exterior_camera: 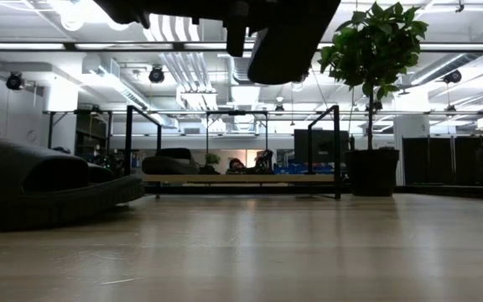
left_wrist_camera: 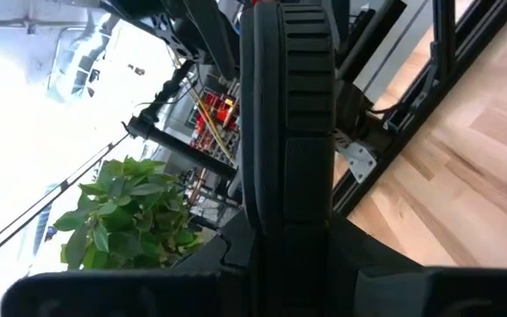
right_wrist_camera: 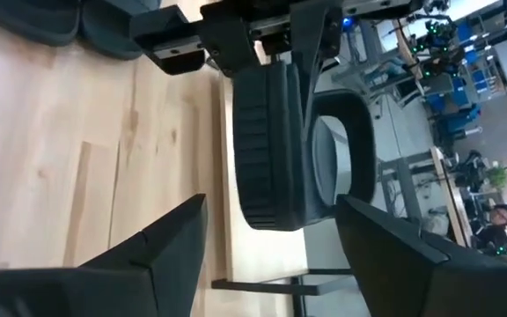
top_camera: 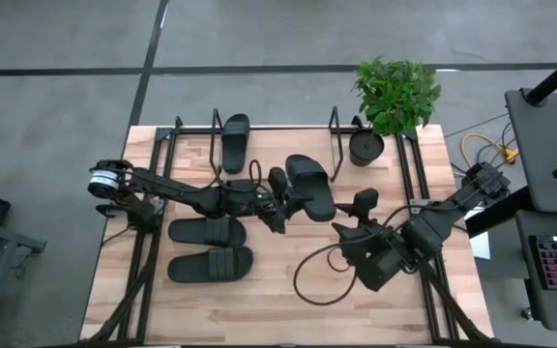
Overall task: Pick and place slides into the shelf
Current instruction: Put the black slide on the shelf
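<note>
My left gripper (top_camera: pixel 278 201) is shut on one black slide (top_camera: pixel 310 186), which is above the middle of the table, in front of the shelf (top_camera: pixel 277 128). In the low view this slide (exterior_camera: pixel 285 40) hangs high above the tabletop. Another slide (top_camera: pixel 235 140) lies on the shelf's wooden board, at its left end. Two more slides (top_camera: pixel 208 231) (top_camera: pixel 211 264) rest sole-down on the table's left half. My right gripper (top_camera: pixel 350 218) is open, just right of the held slide and touching nothing. Its wrist view looks at that slide (right_wrist_camera: pixel 271 145) from close by. My left gripper (left_wrist_camera: pixel 284 260) pinches the slide near one end of its sole (right_wrist_camera: pixel 267 66), one finger on each face, coming level from the table's left. The slide is lifted clear and held roughly flat, its ribbed sole rim (left_wrist_camera: pixel 289 106) facing the wrist camera. The slide itself hides the contact point there.
A black plant pot (top_camera: pixel 366 147) with a green plant (top_camera: pixel 396 92) stands at the shelf's right end. The shelf's wire uprights (top_camera: pixel 338 135) rise between the pot and the free board. A black cable (top_camera: pixel 317 275) loops over the table near my right arm.
</note>
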You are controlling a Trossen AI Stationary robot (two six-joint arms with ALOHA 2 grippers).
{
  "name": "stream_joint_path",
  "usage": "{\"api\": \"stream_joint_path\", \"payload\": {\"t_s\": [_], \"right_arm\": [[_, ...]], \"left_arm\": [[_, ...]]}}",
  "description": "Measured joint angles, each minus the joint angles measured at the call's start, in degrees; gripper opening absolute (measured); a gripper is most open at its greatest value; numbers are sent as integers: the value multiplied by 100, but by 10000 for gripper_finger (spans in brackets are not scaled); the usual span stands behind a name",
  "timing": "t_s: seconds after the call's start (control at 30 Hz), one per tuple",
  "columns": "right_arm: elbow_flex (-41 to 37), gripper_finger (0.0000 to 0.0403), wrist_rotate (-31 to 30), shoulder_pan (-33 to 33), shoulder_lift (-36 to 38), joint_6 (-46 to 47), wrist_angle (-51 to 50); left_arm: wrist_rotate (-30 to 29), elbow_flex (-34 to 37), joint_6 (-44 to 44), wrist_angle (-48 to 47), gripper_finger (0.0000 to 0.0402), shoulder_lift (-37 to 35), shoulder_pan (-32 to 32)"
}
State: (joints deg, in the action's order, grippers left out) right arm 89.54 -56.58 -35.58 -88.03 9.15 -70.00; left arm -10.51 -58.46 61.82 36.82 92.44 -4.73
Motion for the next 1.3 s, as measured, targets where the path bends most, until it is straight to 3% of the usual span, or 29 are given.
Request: {"api": "stream_joint_path", "payload": {"t_s": [0.47,0.7,1.07,1.17,1.3], "right_arm": [[-9,220,0,103,2,-318,77],[-9,204,2,108,2,-888,609],[-9,180,20,231,11,-916,643],[-9,162,21,250,11,-948,646],[-9,106,22,248,11,-1001,647]], "left_arm": [[429,-3,5,226,48,0,-26],[717,-4,5,375,47,0,-36],[952,-4,5,553,47,0,-54],[952,-4,5,576,47,0,-52],[952,-4,-2,584,47,0,-50]]}}
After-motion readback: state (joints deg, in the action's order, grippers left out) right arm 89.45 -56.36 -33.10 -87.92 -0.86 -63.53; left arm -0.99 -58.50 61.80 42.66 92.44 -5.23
